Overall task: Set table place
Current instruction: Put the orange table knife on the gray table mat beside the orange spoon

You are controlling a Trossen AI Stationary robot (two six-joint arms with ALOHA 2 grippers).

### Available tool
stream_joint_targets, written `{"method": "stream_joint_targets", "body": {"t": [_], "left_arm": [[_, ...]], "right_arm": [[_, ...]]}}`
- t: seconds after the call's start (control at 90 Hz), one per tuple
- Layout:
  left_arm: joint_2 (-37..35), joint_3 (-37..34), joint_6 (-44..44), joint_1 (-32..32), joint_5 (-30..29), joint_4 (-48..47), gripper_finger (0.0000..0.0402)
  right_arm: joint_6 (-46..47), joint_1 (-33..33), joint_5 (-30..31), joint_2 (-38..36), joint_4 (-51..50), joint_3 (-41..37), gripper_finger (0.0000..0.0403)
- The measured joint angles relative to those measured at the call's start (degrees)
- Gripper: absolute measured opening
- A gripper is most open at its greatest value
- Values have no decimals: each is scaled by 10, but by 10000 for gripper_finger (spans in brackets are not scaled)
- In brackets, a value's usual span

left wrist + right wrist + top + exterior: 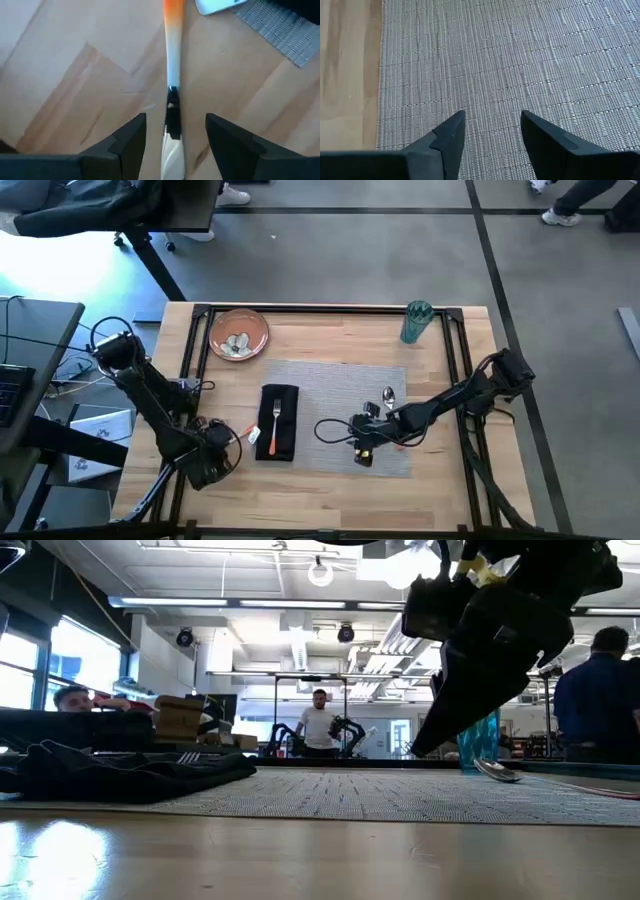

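Left tool [175,145] spread wide over orange-handled utensil [172,55] on table [330,485], beside napkin [279,423]. Right tool [490,145] parted, empty, above placemat [520,65]. Spoon [388,396] on placemat; plate [239,334], cup [415,322] at far edge.

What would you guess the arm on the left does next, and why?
Probably it lowers and closes on the orange-handled knife. The left gripper is open with its fingers on either side of the knife, which lies on the bare table just beside the napkin and off the placemat. The right gripper hovers open over the placemat.
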Motion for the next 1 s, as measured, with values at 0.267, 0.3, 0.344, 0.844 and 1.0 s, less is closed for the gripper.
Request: {"method": "stream_joint_targets", "body": {"t": [0.267,0.3,0.344,0.844,1.0], "left_arm": [[56,0,-2,0,-34,7,163],[64,0,-5,0,-40,12,160],[74,2,-5,-1,-47,20,156],[117,5,-9,-9,-66,38,10],[118,8,-20,-9,-71,35,3]], "right_arm": [[0,0,13,0,6,0,171],[0,0,12,0,6,0,171],[0,0,12,0,6,0,171],[1,0,12,0,7,0,171],[0,0,12,0,7,0,171]]}}
